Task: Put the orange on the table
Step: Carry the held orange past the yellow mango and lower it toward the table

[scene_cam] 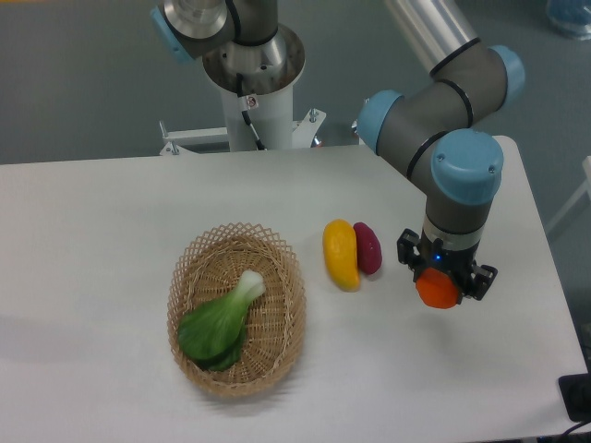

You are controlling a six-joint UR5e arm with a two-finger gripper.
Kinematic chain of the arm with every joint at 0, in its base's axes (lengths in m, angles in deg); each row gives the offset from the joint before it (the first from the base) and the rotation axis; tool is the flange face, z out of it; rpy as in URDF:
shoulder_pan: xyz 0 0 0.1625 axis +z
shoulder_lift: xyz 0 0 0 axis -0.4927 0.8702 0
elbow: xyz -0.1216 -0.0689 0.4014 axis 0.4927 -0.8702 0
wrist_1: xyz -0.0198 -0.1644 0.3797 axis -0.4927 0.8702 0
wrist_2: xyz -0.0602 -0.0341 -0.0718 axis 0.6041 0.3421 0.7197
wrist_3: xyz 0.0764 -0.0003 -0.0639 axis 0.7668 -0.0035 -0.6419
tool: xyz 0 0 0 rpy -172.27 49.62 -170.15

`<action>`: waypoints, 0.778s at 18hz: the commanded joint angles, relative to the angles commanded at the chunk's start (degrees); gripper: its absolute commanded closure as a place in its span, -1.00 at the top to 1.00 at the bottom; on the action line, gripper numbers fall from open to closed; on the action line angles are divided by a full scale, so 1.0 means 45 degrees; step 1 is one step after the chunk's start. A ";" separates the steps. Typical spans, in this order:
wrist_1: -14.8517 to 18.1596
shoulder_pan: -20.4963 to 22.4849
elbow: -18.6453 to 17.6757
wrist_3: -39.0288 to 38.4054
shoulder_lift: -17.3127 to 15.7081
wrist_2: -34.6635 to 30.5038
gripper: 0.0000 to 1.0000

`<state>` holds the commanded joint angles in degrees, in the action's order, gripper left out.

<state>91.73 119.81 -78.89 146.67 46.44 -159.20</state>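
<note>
I see the gripper (440,284) at the right of the frame, pointing down over the table (102,231), with the orange (438,290) clamped between its fingers. The black finger parts show on either side of the fruit, but the fingertips themselves are hidden behind it. I cannot tell whether the orange touches the tabletop or hangs above it; no clear shadow separates them from this angle.

Left of the gripper, near the middle of the frame, a yellow fruit (341,254) and a purple fruit (367,247) lie side by side, touching, the purple one partly tucked behind the yellow. Both sit apart from the orange.

In the lower left centre stands a wicker basket (288,305) holding a leafy green (219,325), its pale stem pointing to the upper right. The lower leaves blur against the weave.

The arm's upper links run out of the top edge, and its base (251,65) at upper centre is cut off. A dark object (576,399) at the lower right corner is cropped; I cannot make out what it is.
</note>
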 joint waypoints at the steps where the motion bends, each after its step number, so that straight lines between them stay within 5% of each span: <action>1: 0.0000 0.0000 0.0000 0.0000 0.0019 0.0000 0.00; 10: 0.0000 -0.0390 -0.0136 -0.0078 0.0293 -0.0664 0.01; 14: -0.0564 -0.0663 -0.0488 -0.0975 0.0507 -0.0703 0.01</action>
<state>89.19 116.82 -81.09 142.28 48.72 -162.36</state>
